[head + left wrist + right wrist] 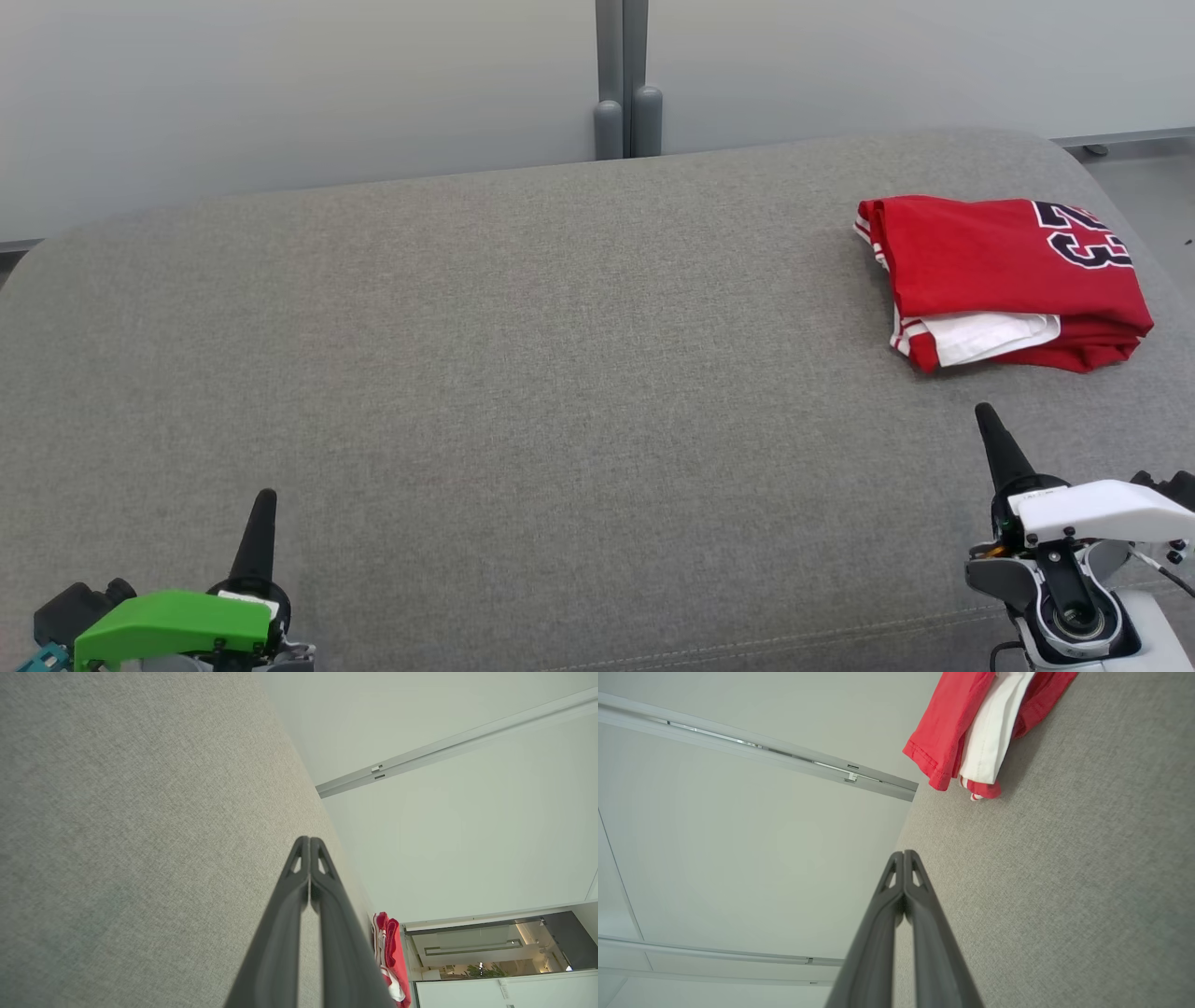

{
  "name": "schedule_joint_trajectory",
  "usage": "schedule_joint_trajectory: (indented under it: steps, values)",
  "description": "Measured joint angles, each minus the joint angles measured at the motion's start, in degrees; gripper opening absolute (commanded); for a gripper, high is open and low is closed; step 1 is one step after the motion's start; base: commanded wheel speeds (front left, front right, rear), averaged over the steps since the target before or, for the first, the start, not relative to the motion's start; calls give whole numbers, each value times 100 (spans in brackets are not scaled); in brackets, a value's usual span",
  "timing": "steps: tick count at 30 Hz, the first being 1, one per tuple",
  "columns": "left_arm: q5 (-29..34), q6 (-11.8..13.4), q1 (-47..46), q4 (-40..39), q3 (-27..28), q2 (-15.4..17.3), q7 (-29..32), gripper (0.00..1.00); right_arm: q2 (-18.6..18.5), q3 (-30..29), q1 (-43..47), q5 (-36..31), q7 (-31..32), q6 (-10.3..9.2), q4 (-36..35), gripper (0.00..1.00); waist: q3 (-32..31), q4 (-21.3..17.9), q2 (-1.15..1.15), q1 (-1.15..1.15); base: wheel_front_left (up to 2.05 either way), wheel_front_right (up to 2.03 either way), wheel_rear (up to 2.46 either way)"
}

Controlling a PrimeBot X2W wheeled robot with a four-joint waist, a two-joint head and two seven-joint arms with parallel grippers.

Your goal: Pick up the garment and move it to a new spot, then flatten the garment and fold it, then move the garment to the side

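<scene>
Head view: the folded red garment (1004,280) lies at the cushion's (523,373) far right, near the right gripper (985,413), well apart from the left gripper (266,497). Left wrist: fingers (280,914) pressed together, empty. Right wrist: fingers (878,924) likewise together, garment ahead.

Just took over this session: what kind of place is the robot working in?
Likely an office or lab interior: a grey upholstered surface, pale partition panels behind it, and a lit room with a plant beyond.
</scene>
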Motion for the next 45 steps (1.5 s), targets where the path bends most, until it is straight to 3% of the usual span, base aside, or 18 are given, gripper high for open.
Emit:
schedule_joint_trajectory:
  steps: [25, 45]
  values:
    - [-1806, -339, -397, 248, 236, 27, 430, 0, 93, -628, -83, 1985, 499, 345, -42, 0, 76, 105, 0, 0, 0, 0, 0]
    - [-1828, -381, -431, 302, 248, 29, 433, 0, 100, -654, -99, 2031, 503, 367, -47, 0, 76, 107, 0, 0, 0, 0, 0]
